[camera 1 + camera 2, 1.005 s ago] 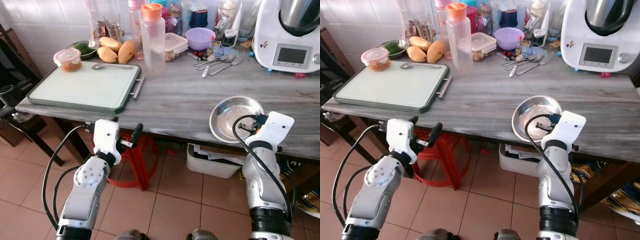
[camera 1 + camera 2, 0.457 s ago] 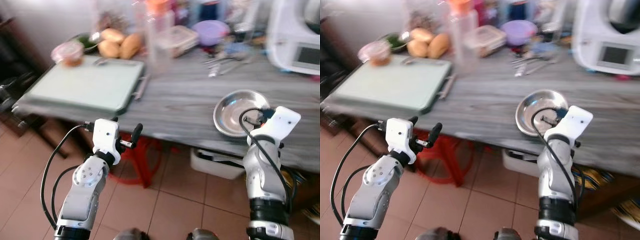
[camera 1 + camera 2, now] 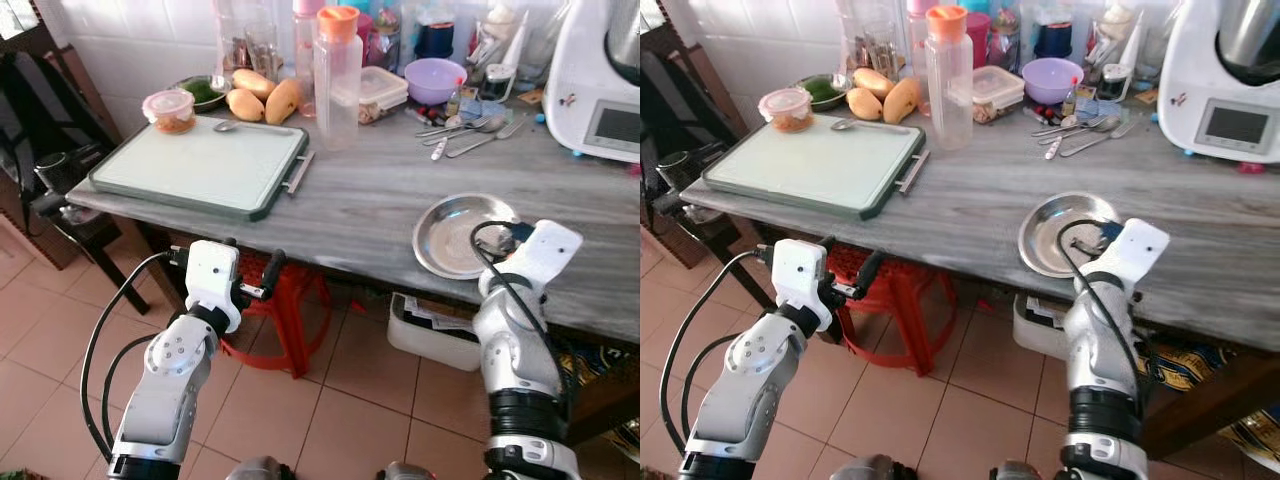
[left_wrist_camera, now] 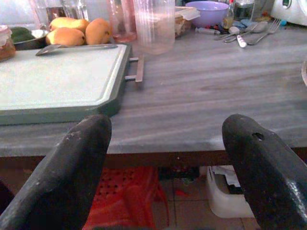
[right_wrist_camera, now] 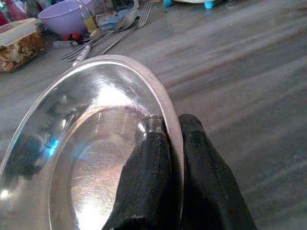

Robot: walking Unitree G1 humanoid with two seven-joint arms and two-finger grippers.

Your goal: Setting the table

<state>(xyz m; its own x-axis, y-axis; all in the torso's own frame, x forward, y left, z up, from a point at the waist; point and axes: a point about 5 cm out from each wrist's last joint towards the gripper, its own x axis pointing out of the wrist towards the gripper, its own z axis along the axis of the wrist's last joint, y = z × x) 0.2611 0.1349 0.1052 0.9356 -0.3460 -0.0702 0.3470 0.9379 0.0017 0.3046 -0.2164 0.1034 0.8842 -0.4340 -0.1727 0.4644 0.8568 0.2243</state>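
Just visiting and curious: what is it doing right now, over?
Right gripper fingers pinched on the steel plate rim, near the table edge. Left gripper open, below the tabletop, holding nothing. Cutting board well aside.

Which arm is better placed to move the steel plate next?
The right. Its end effector is already pinched shut on the rim of the steel plate at the table's near edge. The left end effector hangs open below the table edge, holding nothing.

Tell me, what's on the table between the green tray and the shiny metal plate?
Nothing: between the tray and plate, the left eye view shows bare grey tabletop.
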